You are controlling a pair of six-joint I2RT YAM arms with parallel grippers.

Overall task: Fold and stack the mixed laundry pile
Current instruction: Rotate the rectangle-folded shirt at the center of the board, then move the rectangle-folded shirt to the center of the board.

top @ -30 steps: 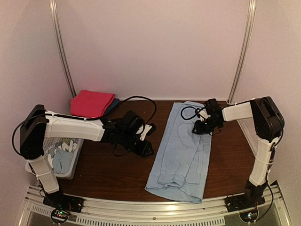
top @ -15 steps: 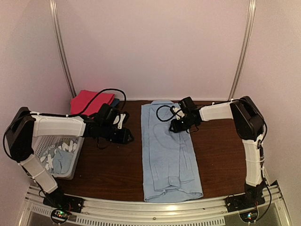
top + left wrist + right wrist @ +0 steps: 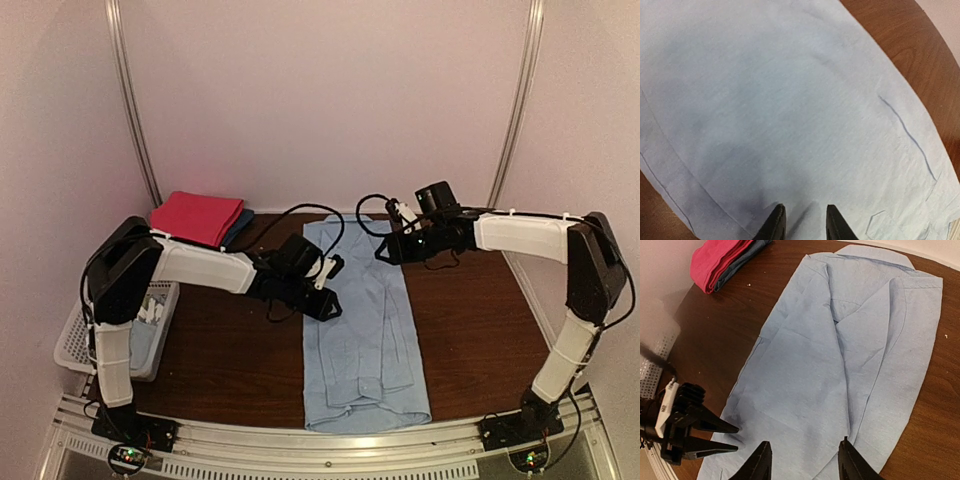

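At the near edge of the bench [image 3: 230, 365]: we see the near end of the light blue shirt [image 3: 362, 330]. It lies flat as a long strip folded lengthwise, running down the middle of the bench from the near edge to the far side.
Near left: a white basket [image 3: 160, 300] sits at the bench's left edge behind the left arm. A light blue garment [image 3: 150, 345] lies inside it, partly hidden by that arm.
Left end effector [image 3: 801, 227]: it is low at the shirt's left edge, about halfway along the strip. Its fingers stand a little apart and we see no cloth pinched between them. We cannot tell whether the tips touch the fabric or sit just over it.
Right end effector [image 3: 805, 445]: it hangs above the far part of the shirt, clear of the cloth. Its fingers are spread wide and hold nothing.
Far left corner: a folded magenta cloth [image 3: 197, 215] rests on a dark blue cloth [image 3: 237, 228], apart from the shirt.
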